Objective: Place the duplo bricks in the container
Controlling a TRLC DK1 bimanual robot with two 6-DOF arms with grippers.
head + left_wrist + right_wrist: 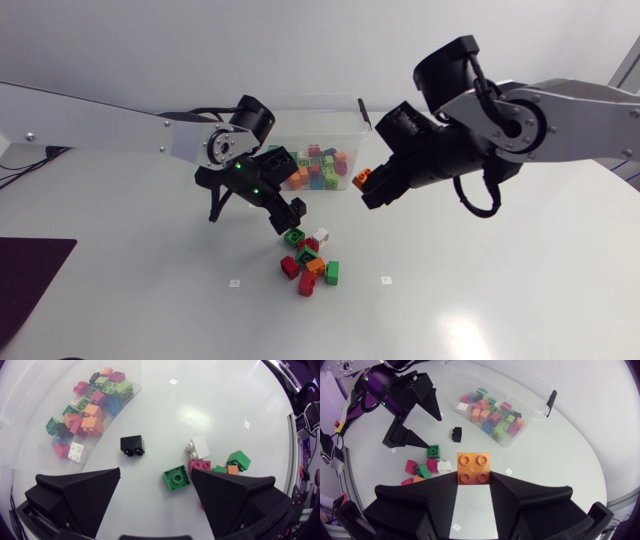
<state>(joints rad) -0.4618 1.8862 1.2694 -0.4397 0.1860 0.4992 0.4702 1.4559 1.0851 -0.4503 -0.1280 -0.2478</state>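
My right gripper is shut on an orange four-stud brick and holds it in the air just right of the clear container, where the orange brick shows at the fingertips. The container holds several coloured bricks. My left gripper hangs open above the table near a green brick, with a black brick and a white brick ahead of it. Loose bricks lie in a small pile in front of the container.
A black marker or clip rests on the container's rim. Small white marks dot the table. A dark mat lies at the left front edge. The left arm reaches across from the left.
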